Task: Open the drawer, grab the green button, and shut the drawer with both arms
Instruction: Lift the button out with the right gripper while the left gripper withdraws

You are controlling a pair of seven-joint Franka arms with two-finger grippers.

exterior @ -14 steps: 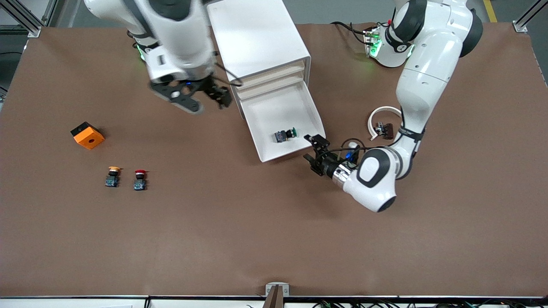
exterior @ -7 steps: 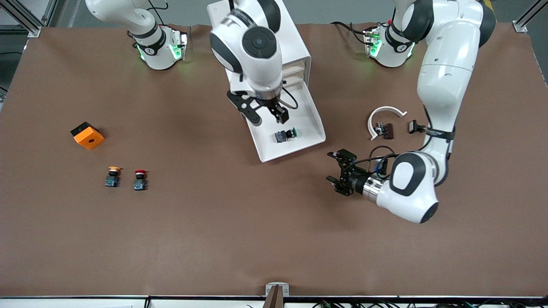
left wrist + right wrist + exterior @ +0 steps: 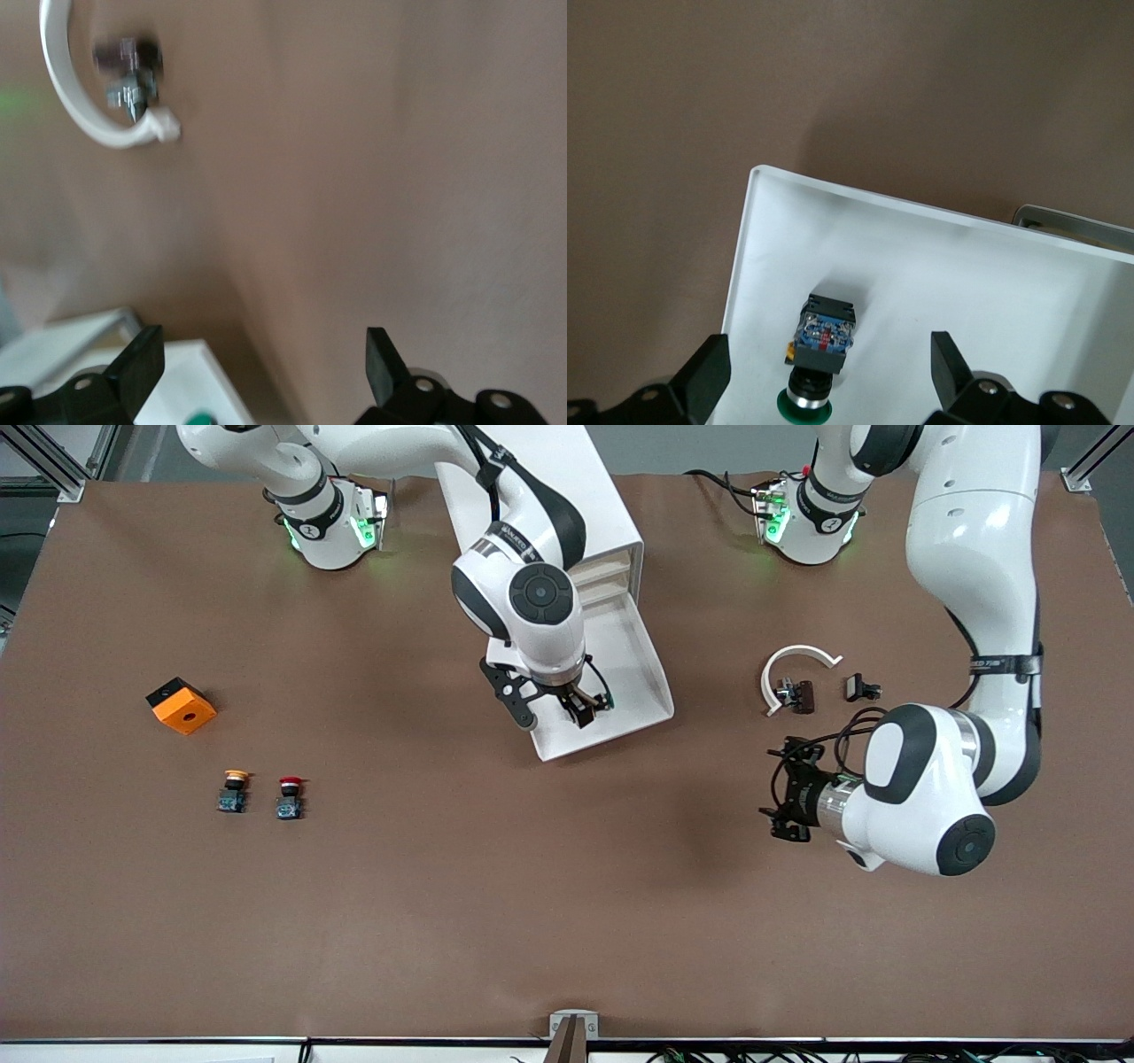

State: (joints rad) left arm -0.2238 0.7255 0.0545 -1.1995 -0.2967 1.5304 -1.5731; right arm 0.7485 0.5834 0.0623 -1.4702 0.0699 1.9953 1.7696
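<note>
With our right gripper (image 3: 567,707) spread over the green button (image 3: 818,354) lying in the open drawer (image 3: 651,691), we should descend straight and pinch its black body, while the left gripper (image 3: 780,802), also spread, waits over the table (image 3: 443,912).

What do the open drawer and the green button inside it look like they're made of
The drawer looks like smooth white moulded plastic: thin walls, rounded corners, a soft sheen. The button seems plastic too, with a glossy green cap, black body and a bluish base block; the ring under the cap may be metal.
</note>
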